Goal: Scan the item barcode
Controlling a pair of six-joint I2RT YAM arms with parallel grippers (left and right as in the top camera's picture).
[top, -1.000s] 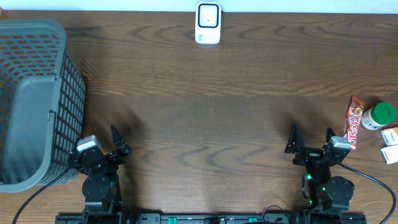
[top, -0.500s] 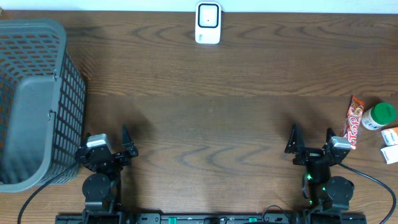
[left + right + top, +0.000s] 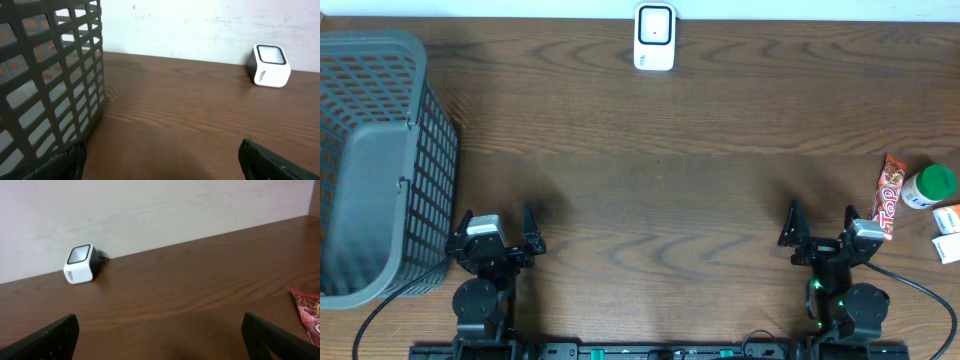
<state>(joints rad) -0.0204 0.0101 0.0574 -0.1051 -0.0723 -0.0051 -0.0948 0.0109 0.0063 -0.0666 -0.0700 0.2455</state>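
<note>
Wide apart, empty: left fingers [image 3: 530, 222], right fingers [image 3: 789, 225]; snack bar [image 3: 307, 315] cropped at edge.

Grey lattice basket [image 3: 435, 160], white scanner [image 3: 654, 38], red wrapper [image 3: 888, 197], green cap [image 3: 934, 181], brown woodgrain table [image 3: 670, 180].

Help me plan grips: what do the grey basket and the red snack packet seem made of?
Grey lattice basket: likely moulded plastic, matte, given its uniform grid walls. Long red snack packet: probably glossy plastic film, with printed lettering and a serrated end.

Open tabletop [image 3: 660, 200] leads to the scanner [image 3: 654, 37]; the basket [image 3: 435, 160] (tall, meshed) walls off the left.
</note>
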